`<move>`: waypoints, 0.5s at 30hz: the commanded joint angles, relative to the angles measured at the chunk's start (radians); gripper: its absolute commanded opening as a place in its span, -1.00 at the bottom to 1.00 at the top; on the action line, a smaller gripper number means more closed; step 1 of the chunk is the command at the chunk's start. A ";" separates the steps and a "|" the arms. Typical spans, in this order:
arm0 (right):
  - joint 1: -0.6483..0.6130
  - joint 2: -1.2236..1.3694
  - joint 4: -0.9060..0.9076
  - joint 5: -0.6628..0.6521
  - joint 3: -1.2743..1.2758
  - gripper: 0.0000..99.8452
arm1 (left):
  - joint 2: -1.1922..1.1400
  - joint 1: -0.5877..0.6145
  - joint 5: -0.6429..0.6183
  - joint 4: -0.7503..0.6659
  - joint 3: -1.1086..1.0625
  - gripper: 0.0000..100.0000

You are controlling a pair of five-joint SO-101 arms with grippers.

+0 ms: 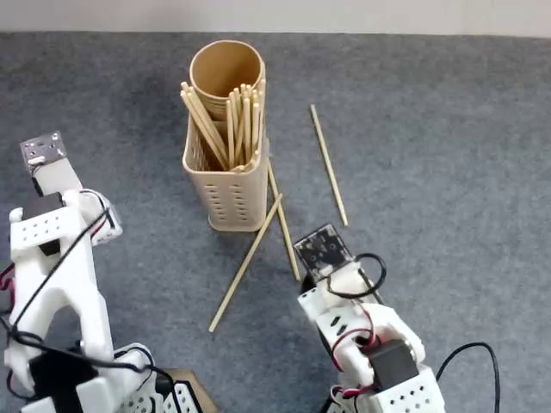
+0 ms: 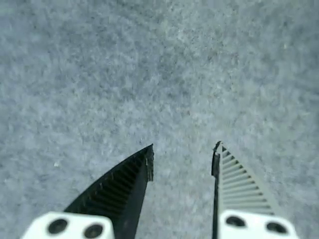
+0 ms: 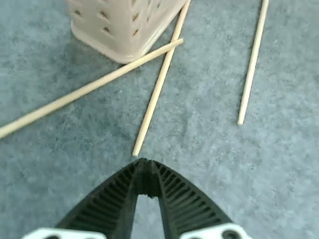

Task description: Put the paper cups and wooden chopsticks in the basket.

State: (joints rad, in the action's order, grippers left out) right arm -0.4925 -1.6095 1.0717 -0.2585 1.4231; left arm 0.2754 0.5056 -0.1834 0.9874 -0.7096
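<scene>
Basket, beige and perforated, stands upright on grey carpet, ahead and left of the right gripper. In it a paper cup sits mouth-up beside wooden chopsticks standing on end. The right gripper's fingers are pressed together and empty, just short of a loose chopstick whose long axis runs away from them to the basket's foot. Left gripper: fingers spread, holding nothing, above the carpet. A second chopstick lies slantwise, one end meeting the first; a third chopstick lies apart on the right.

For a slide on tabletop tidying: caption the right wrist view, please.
Right gripper, shut, at the tip of a loose chopstick; two other chopsticks and the basket lie beyond.
</scene>
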 commanded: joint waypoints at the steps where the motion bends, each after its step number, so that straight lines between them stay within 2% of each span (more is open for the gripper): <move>1: 0.008 0.309 0.015 -0.038 -0.211 -0.99 | -0.038 0.001 -0.017 -0.054 0.004 -0.58; 4: -0.042 0.633 0.007 0.043 -0.406 -0.99 | -0.068 0.002 -0.029 -0.069 0.005 -0.58; 8: -0.182 0.949 -0.097 0.339 -0.596 -0.99 | -0.074 0.013 -0.029 -0.069 0.007 -0.58; 12: -0.272 1.113 -0.318 0.700 -0.575 -0.99 | -0.077 0.013 -0.029 -0.069 0.005 -0.58; 15: -0.295 1.181 -0.503 0.821 -0.498 -0.99 | -0.076 0.010 -0.029 -0.069 0.005 -0.58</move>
State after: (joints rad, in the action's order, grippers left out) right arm -0.7595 -0.4818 0.7311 0.4227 0.9045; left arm 0.2002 0.5056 -0.1987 0.9291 -0.7096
